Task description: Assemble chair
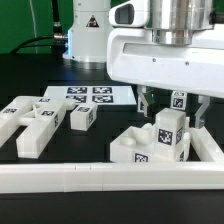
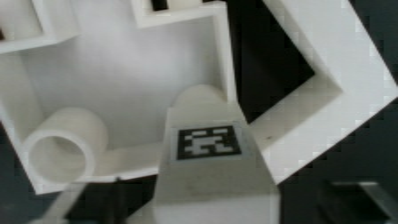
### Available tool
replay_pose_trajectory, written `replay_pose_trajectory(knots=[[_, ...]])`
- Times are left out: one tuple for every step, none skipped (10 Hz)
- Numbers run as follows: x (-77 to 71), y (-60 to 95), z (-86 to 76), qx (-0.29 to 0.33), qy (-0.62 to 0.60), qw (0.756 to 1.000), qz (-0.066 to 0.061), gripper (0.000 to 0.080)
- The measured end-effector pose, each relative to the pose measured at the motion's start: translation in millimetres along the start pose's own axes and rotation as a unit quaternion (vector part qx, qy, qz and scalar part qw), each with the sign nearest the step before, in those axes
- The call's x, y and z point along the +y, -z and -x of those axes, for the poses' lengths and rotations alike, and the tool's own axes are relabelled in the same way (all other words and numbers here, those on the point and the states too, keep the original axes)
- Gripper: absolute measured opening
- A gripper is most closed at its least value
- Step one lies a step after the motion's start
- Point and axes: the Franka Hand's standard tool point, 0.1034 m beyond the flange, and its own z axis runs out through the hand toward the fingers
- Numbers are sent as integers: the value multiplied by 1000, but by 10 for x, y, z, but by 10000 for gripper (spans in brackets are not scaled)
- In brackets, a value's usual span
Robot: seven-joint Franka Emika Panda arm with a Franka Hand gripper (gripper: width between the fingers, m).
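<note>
White L-shaped rail nearest, lying along the black bench. Behind it, on the exterior view's right: tray-like chair seat with a tagged bar standing upright in it. Fingers spread wide, one each side of the bar top, contact unclear. On the exterior view's left: loose chair pieces and a tagged block. Farthest, the marker board.

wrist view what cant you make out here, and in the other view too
Wrist view: the tagged bar fills the foreground, blurred, its lower end cut off by the edge.
Wrist view: seat tray cut off by the edges.
Exterior view: arm above the gripper cut off by the top edge; loose parts' tags too small to read.
</note>
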Motion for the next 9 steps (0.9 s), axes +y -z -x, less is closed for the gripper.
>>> replay_pose_trajectory(knots=[[109,123,70,4,26,1000,-7,624],[269,179,160,-3,39,999,-5,642],[445,232,195,-7,60,998,-3,642],[547,257,195,-7,57,998,-2,648],[488,228,208,-7,61,998,-2,649],[478,221,217,-7,65,998,-2,649],[483,221,217,-7,65,998,-2,649],[483,219,220,-7,65,998,-2,649],[506,223,230,-8,70,997,-1,649]])
